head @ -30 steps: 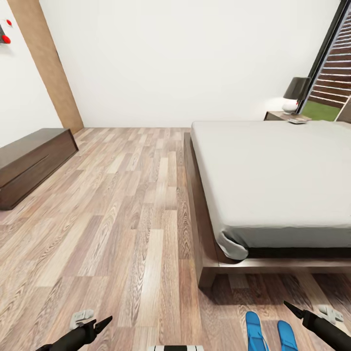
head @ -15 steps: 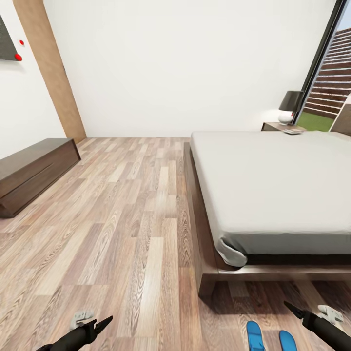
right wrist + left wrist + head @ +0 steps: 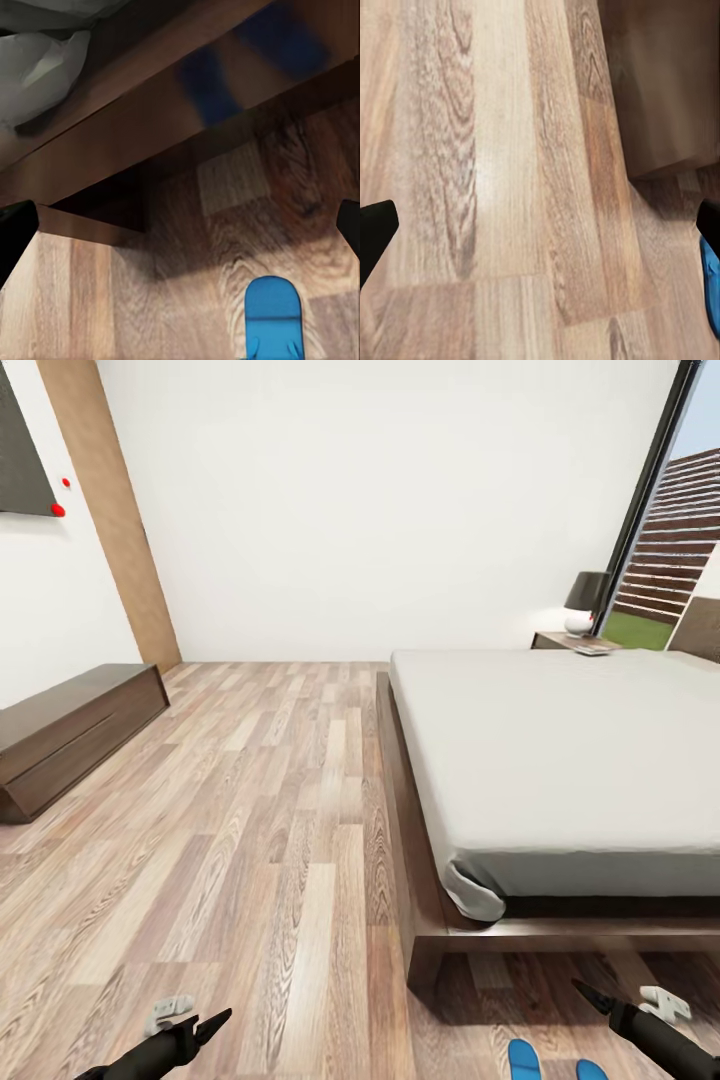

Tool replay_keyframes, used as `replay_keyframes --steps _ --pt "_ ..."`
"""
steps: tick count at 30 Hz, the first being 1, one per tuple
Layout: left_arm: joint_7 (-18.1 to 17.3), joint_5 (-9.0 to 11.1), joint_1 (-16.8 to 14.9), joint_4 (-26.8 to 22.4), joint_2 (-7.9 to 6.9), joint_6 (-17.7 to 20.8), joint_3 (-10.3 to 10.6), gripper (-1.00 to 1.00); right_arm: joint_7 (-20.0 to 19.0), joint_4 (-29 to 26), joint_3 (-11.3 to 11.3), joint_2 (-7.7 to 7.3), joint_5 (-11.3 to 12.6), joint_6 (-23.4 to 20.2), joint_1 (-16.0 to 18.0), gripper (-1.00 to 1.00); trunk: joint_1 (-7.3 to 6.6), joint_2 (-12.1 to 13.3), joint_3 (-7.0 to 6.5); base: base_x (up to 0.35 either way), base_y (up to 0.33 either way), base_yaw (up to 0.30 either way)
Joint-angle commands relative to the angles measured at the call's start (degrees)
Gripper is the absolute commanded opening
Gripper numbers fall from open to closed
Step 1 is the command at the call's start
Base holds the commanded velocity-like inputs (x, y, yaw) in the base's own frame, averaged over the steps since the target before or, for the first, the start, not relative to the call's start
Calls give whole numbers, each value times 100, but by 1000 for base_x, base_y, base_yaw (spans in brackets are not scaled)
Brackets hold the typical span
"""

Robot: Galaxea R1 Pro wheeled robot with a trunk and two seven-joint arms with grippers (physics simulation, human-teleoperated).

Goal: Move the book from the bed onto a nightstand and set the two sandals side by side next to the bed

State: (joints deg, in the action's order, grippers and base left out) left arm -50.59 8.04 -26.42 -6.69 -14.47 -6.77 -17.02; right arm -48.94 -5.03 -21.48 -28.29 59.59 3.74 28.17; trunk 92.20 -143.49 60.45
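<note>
Two sandals (image 3: 550,1060) on plank floor (image 3: 260,830) by bed (image 3: 560,760), both pincers open, empty.

Even, bright, soft light fills the head view; the white wall (image 3: 400,510) renders nearly flat, brightest toward the window (image 3: 665,510) at two o'clock. The mattress (image 3: 560,760) is evenly lit, with a dark shadow band beneath its overhang at four o'clock. Straight lines bow slightly toward the edges. In the left wrist view the floor (image 3: 495,165) looks soft and smeared, with a pale sheen near centre. In the right wrist view the glossy bed frame (image 3: 150,142) carries blurred blue reflections at one o'clock, with deep shadow underneath.
</note>
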Motion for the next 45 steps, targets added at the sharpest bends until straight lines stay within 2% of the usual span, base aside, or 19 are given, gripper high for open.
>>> replay_keyframes --steps 1,6,20,45 --pt "-12 49 -3 9 -3 -26 40 100 -10 6 -41 26 26 39 4 100 -4 0 -18 0 0 0" --pt "-12 49 -3 9 -3 -26 40 100 -10 10 -39 120 26 39 4 100 -17 6 -129 0 0 0" --pt "-9 49 -3 9 0 -26 41 100 -2 11 -41 131 26 39 4 100 -53 25 -439 0 0 0" --pt "-5 49 -3 9 41 -28 41 100 -2 11 -41 131 26 42 4 100 -601 1026 -888 0 0 0"
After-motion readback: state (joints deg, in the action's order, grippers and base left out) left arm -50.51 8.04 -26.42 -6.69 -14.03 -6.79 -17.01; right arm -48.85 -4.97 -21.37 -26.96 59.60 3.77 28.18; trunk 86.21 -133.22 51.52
